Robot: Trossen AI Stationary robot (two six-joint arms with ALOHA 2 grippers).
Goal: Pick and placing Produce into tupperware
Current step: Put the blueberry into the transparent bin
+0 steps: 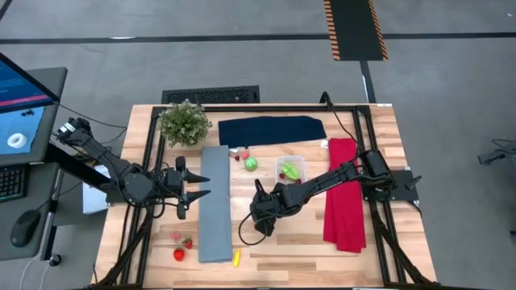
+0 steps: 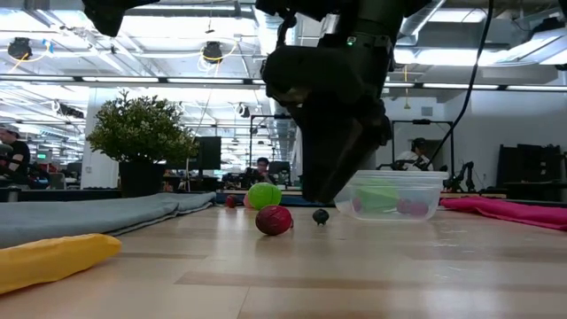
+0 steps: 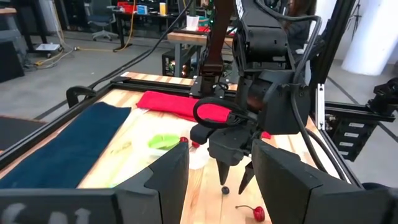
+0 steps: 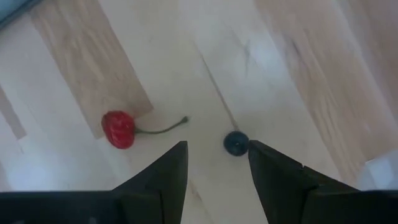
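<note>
My right gripper point(image 4: 217, 155) points down, open, just above a small dark ball point(image 4: 236, 143) lying on the table; its fingers point(image 3: 222, 169) touch nothing. A red cherry point(image 4: 118, 129) with a stem lies beside the ball. The clear tupperware point(image 1: 290, 169) stands behind them with green produce point(image 2: 379, 196) inside. A loose green piece point(image 1: 251, 163) lies near it. Strawberries point(image 1: 179, 254) and a yellow piece point(image 1: 236, 258) lie at the near left. My left gripper point(image 1: 199, 185) waits open over the grey cloth point(image 1: 215, 205).
A navy cloth point(image 1: 270, 129) lies at the far edge. A red cloth point(image 1: 343, 193) lies on the right under my right arm. A potted plant point(image 1: 184, 121) stands at the far left corner. Bare wood shows between the grey cloth and the red cloth.
</note>
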